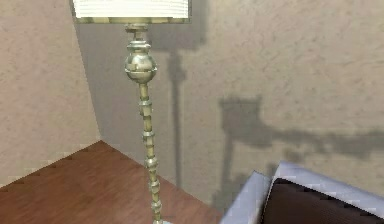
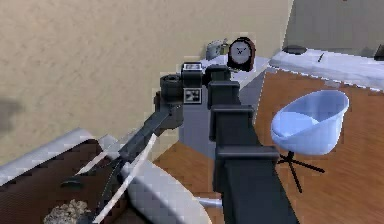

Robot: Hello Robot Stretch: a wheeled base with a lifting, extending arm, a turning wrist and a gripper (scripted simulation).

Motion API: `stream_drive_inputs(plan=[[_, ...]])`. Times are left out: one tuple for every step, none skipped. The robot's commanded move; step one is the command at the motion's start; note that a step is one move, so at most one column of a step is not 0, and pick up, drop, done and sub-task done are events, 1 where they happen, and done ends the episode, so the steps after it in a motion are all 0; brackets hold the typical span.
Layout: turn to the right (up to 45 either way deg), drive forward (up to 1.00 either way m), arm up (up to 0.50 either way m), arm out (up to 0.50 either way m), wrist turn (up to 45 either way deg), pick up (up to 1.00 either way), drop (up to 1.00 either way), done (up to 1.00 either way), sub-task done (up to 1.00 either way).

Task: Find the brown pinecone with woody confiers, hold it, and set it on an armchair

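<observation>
Hand (image 2: 104, 192) at the armchair (image 2: 40, 155) — knobbly brownish lump (image 2: 66, 211) on its seat

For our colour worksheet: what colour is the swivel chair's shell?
The swivel chair has a pale blue shell, clearest in the arm side view.

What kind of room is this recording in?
Probably a living room. A tall floor lamp stands in a corner on wood flooring next to an armchair. The arm side view adds a pale blue shell chair and a clock on a surface behind it.
</observation>
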Motion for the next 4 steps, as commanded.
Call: stream_drive_inputs(plan=[[0.0, 0.0, 0.0, 0.0, 39.0, 0.0, 0.0, 0.0, 0.0], [0.0, 0.0, -0.46, 0.0, 0.0, 0.0, 0.0, 0.0, 0.0], [0.0, 0.0, -0.32, 0.0, 0.0, 0.0, 0.0, 0.0, 0.0], [0.0, 0.0, 0.0, 0.0, 0.0, 0.0, 1.0, 0.0, 0.0]])
